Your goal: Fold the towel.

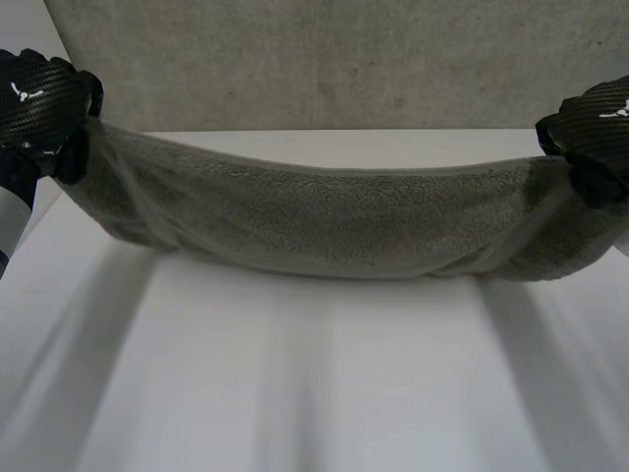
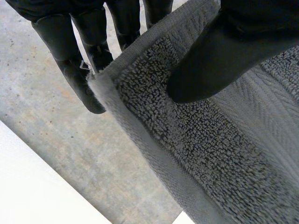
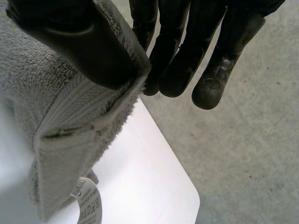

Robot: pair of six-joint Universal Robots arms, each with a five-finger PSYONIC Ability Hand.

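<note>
The left hand [image 1: 44,103] is pinching one end of the towel [image 1: 324,221]: in its wrist view the thumb [image 2: 219,60] is pressing down on the looped pile just inside the hemmed edge, while the fingers [image 2: 65,60] are reaching under the corner from the other side. The right hand [image 1: 595,128] is doing the same at the opposite end, its thumb [image 3: 79,42] lying across the woven border and its fingers [image 3: 219,65] hanging straight just past the corner, so each hand is closing on cloth rather than standing wide. The towel is grey-green terry with a flat ribbed band near its short edges, and it is hanging between the two hands as a long, shallow sling, sagging in the middle and bunching into diagonal pleats at each grip. It is stretching across the far part of the white table [image 1: 314,393]; whether its lowest fold is touching the tabletop I cannot tell. A white printed care label [image 3: 88,205] is dangling from the towel's end below the right hand. Beyond the table's far edge, a grey concrete wall [image 1: 324,59] is showing behind the cloth. Each thumb is covering part of the towel's corner.
</note>
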